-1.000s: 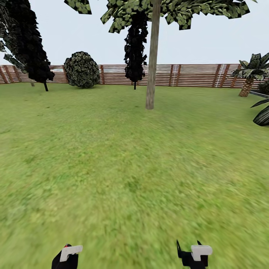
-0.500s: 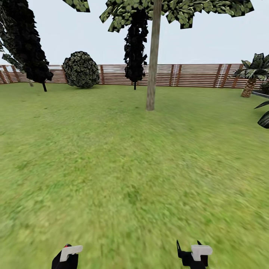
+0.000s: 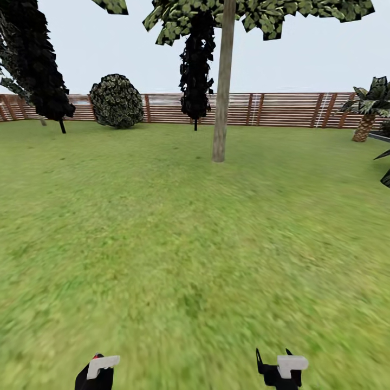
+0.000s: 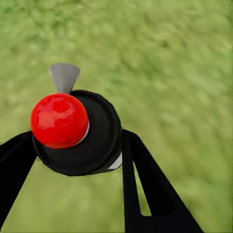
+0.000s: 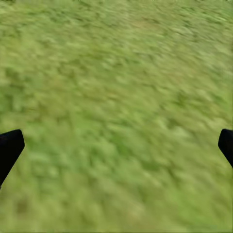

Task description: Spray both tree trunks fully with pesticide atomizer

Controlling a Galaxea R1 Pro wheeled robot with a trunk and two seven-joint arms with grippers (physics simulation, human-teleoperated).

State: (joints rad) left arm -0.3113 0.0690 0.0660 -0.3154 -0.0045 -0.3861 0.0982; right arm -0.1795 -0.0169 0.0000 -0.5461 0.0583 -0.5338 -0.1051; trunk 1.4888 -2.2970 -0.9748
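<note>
On a grass lawn (image 3: 179, 244) ringed by a brown slatted wooden fence (image 3: 281, 108), the head view runs from a dark, jagged-leaved tree (image 3: 38, 65) at the far left, past a round bush (image 3: 116, 101) against the fence, to a narrow black-foliaged tree (image 3: 196, 70) standing just behind a tall, pale grey-brown tree trunk (image 3: 222, 86) that leans slightly under a green canopy (image 3: 260, 13) at the top edge; a palm-like plant (image 3: 368, 105) stands by the fence at the far right, with dark fronds (image 3: 385, 170) cut off at the right edge below it

At the bottom edge, the left gripper (image 3: 96, 372) sits left of centre and the right gripper (image 3: 281, 369) right of centre, each showing a grey-white pad, both well apart from the trunk

In the left wrist view, the left gripper (image 4: 77, 145) has its 2 black fingers (image 4: 145, 189) closed around the pesticide atomizer (image 4: 80, 133), seen end on as a round black body with a glossy red ball at its top and a small grey nozzle (image 4: 64, 76) jutting out, held above blurred grass (image 4: 174, 73)

In the right wrist view, the right gripper (image 5: 116, 145) is spread wide, a black fingertip (image 5: 8, 148) at either side edge, with nothing but blurred grass (image 5: 116, 97) between them
</note>
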